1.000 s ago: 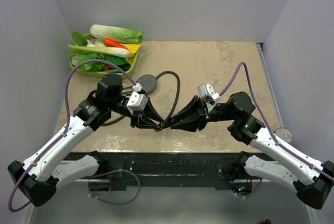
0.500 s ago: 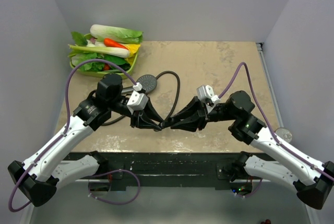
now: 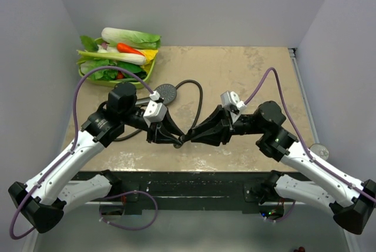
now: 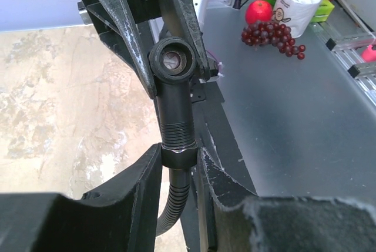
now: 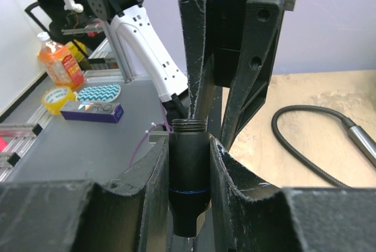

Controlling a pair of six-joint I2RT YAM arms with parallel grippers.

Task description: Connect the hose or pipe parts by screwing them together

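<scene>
both arms reach in from the near edge of the table (image 3: 252, 70), tips meeting nose to nose over the near-centre strip. l gripper (image 4: 178, 153) is narrow, clamped on the hose nut (image 4: 176, 157). the ribbed hose (image 4: 171, 205) drops out below the nut betw its fingers. r gripper (image 5: 189, 146) is also narrow, pinching a dark threaded fitting (image 5: 189, 172) across its body; thin blue ring line low on the fitting. fingers of the two grippers are just beside each other, almost interleaved.

l wrist view: fitting's threaded end meets the top of the nut in line w/ it, most thread turns bare. can't tell how far it's seated. r wrist view: open threaded rim of the fitting sticks up past r fingers, l gripper's fingers right behind it.

further out, the hose runs from the grippers over the tabletop, loops toward the far side and curves back left. shower head (image 3: 166, 93) lies on the table just behind the l wrist, round face showing, apart from both grippers.

far left corner: green basket (image 3: 145, 77) w/ leafy veg (image 3: 130, 37) piled in, one orange-red piece among them.
</scene>
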